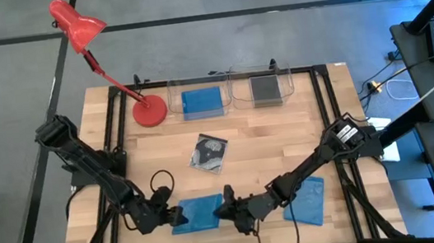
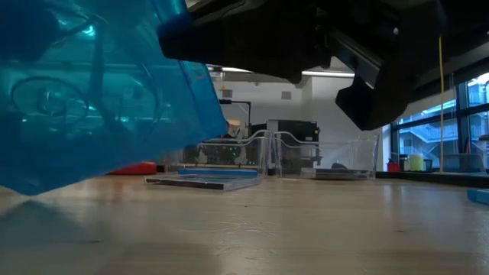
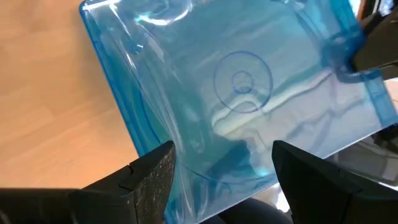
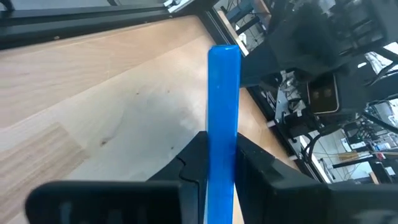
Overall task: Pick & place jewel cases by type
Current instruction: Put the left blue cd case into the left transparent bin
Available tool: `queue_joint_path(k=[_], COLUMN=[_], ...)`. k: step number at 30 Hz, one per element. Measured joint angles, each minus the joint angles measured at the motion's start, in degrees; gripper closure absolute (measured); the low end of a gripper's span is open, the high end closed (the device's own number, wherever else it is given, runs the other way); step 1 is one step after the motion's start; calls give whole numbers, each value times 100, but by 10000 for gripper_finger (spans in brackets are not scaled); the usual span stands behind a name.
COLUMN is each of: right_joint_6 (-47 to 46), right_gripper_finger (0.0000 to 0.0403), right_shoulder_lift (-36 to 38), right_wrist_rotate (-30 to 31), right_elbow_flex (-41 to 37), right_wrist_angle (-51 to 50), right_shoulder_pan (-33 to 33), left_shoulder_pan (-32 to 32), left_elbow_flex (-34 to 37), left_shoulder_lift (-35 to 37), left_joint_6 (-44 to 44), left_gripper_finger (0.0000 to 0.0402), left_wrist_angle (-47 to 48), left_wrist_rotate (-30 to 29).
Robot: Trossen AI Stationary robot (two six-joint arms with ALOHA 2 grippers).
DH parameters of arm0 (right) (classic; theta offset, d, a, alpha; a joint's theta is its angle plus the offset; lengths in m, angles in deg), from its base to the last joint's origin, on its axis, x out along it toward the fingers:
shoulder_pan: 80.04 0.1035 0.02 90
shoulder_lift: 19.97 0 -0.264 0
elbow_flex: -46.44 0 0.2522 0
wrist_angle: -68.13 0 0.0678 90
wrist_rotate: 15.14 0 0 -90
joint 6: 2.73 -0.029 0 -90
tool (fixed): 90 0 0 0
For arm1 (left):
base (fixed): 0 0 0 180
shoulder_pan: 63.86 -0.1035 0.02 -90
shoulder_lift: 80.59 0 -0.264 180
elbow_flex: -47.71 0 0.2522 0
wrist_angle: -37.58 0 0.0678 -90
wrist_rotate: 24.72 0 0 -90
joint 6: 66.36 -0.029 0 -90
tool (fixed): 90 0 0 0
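Low view: blue jewel case tilted, edge gripped.

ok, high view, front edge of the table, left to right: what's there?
left end effector → blue jewel case between the two arms → right end effector, shut on that case's edge → second blue jewel case lying flat on the table.

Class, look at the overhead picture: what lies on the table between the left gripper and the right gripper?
A flat blue plastic jewel case lies between the left gripper and the right gripper, which grips its edge; the high view shows it.
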Motion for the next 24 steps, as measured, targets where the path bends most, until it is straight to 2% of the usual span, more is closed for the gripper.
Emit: queue_joint_path(k=[11, 16, 24], right_joint_6=[-52, -625, -683], right_gripper_finger=[340, 342, 343], right_shoulder_lift=[11, 20, 27], right_wrist_rotate=[212, 389, 616], right_elbow_flex=[7, 9, 9], right_wrist_angle=[38, 65, 25], right_shoulder_pan=[-7, -13, -18], left_shoulder_pan=[-2, -4, -9], left_elbow_flex=[1, 0, -1], left_shoulder_lift=[936, 1340, 1624], left_joint_6=[-267, -358, -347], left_gripper_finger=[141, 141, 141], left_wrist_angle=[642, 916, 1492], left_wrist_rotate=[-56, -149, -484])
